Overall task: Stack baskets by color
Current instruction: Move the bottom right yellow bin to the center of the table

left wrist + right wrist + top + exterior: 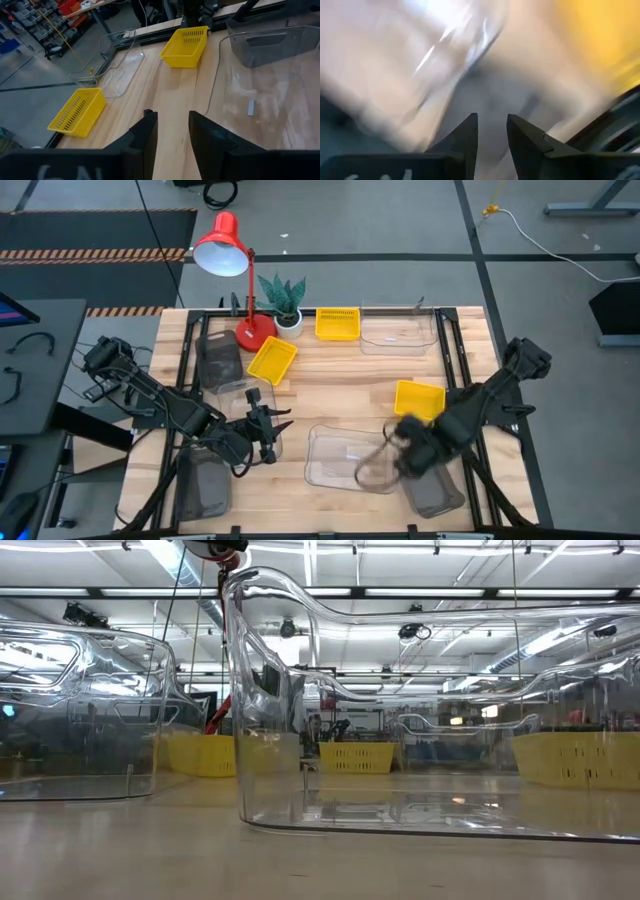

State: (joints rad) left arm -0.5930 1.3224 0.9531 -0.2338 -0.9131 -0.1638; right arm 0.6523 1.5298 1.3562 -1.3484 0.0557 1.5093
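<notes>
Clear basket [420, 710] filling the low view, right gripper [492, 131] a blurred shape above dark-grey basket [432, 492], fingers parted on nothing, left gripper [172, 127] narrowly parted, empty, yellow baskets [185, 46] beyond.

- My arms: both dark, near-black, chunky jointed links.
- Left gripper [170, 131]: my two fingers [146, 134] are black, flat-faced, tapering to blunt wedge tips.
- Pale lettering on the black body behind them (cropped, unreadable).
- Right gripper [491, 132]: same black wedge fingers [465, 135], same faint pale marking at base.
</notes>
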